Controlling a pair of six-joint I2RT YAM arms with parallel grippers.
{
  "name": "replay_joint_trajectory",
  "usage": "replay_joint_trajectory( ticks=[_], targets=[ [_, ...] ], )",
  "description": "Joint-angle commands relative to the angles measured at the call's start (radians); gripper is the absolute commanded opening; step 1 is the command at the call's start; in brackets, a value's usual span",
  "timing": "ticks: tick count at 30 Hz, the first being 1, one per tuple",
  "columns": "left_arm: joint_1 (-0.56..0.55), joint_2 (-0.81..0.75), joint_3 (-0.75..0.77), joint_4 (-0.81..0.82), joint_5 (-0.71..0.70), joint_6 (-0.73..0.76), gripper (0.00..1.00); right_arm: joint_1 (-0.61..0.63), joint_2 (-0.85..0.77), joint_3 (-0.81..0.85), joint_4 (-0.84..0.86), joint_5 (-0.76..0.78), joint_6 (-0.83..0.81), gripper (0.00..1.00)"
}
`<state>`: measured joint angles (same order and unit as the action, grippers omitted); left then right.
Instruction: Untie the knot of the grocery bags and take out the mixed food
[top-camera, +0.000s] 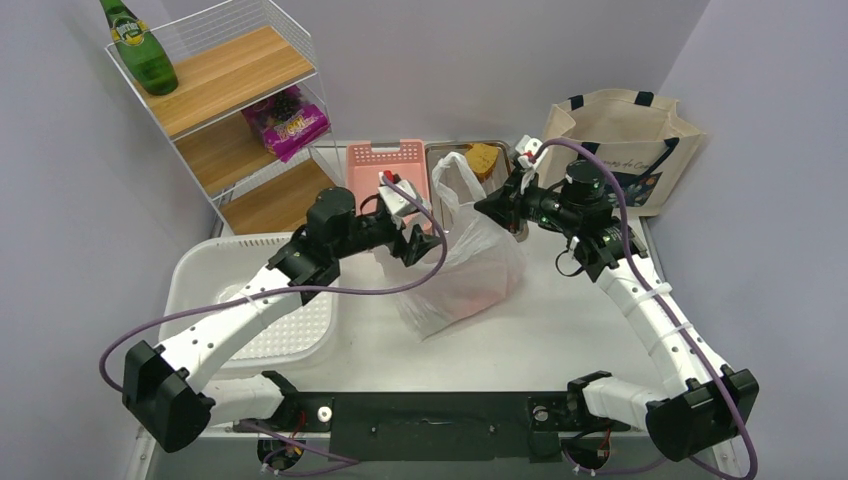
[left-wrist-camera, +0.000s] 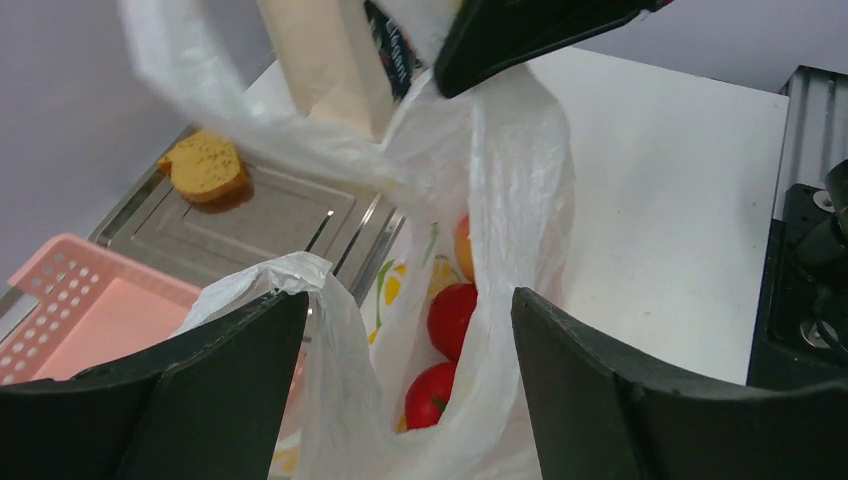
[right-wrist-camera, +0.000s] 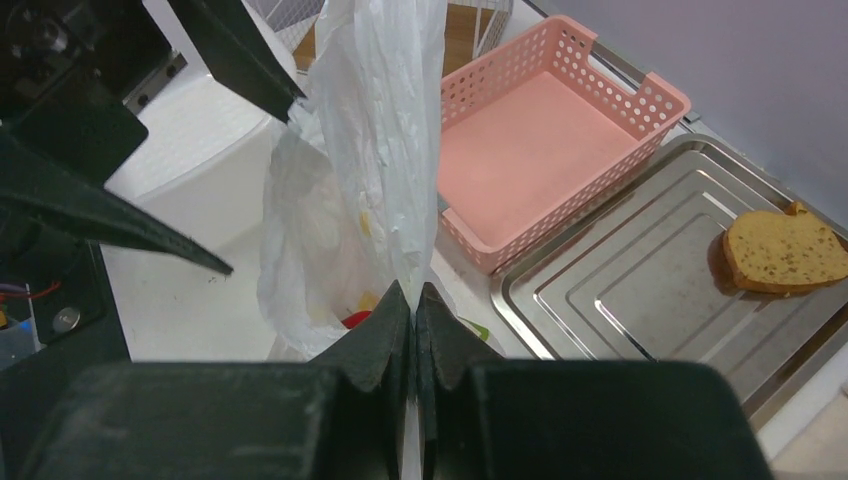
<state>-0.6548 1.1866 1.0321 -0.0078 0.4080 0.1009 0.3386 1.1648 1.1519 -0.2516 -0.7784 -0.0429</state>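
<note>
From above, the thin translucent whitish plastic bag (top-camera: 465, 270) with small green and orange prints slumps on the white worktop (top-camera: 570, 330) between my arms, its neck drawn upward. My right tool (top-camera: 484, 207) meets that raised neck from the right. My left tool (top-camera: 412, 248) sits against the bag's left side. The cream canvas tote with navy handles (top-camera: 625, 135) stands upright at the rear right, well apart from the bag.

At my left wrist, my left tool (left-wrist-camera: 405, 300) is spread wide and grips nothing. The bag's mouth hangs between its fingers, with a loose edge of film beside the left one. Inside I see two red tomatoes (left-wrist-camera: 450, 318) and an orange fruit (left-wrist-camera: 465, 248) above them. No knot shows here, so I judge the mouth is already loosening.

At my right wrist, my right tool (right-wrist-camera: 414, 300) is pinched fully together on a fold of the film, which rises as a crumpled strip. Beyond lie a pink perforated plastic basket (right-wrist-camera: 545, 150) and a steel tray (right-wrist-camera: 620, 300) bearing a slice of brown bread (right-wrist-camera: 785, 250).

To do this well, I would hold the right pinch high and steady. I would close the left tool on a single layer of the opposite rim and draw the two apart gently, because film this thin may slip or tear.
</note>
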Motion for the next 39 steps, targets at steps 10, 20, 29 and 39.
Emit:
replay_joint_trajectory(
  ticks=[10,20,29,39],
  targets=[
    [-0.127,0.207,0.052,0.316,-0.303,-0.036,0.71,0.017,-0.066,-0.01,0.058,-0.054,-0.003,0.0],
    [-0.093,0.065,-0.033,0.292,-0.098,-0.001,0.59,0.017,-0.091,-0.032,-0.026,-0.063,-0.091,0.0],
    [-0.068,0.118,0.029,0.277,-0.093,-0.024,0.68,0.026,-0.069,-0.008,-0.048,-0.08,-0.133,0.0],
    [-0.069,0.222,0.083,0.322,-0.046,-0.049,0.62,0.048,-0.066,0.007,-0.108,-0.076,-0.177,0.0]
  ],
)
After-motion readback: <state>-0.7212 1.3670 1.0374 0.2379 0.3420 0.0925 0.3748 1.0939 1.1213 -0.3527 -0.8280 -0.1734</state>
